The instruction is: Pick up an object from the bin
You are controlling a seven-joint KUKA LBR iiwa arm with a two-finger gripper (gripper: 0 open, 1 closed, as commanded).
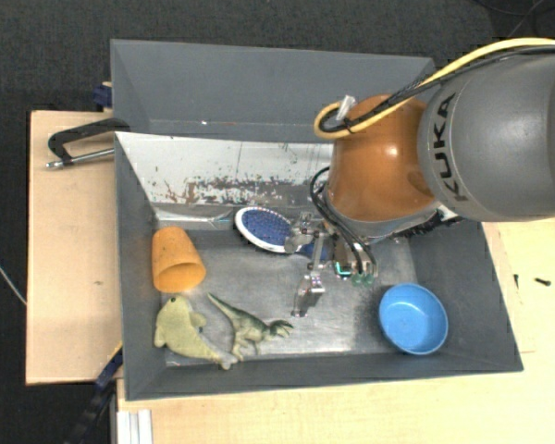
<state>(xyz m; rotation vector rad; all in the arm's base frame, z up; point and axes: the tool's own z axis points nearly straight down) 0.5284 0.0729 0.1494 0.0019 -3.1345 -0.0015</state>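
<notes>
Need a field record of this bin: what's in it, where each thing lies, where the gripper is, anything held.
bin: grey metal bin
back centre: blue oval brush
left: orange cup, on its side
front left: pale green toy animal
front centre: thin green dinosaur, beside the toy animal
front right: blue bowl, upright
gripper: gripper over the brush's handle
held: nothing visible

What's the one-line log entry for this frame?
claw: above centre of bin floor | nearest: blue brush, green dinosaur | pick: not yet done
</notes>
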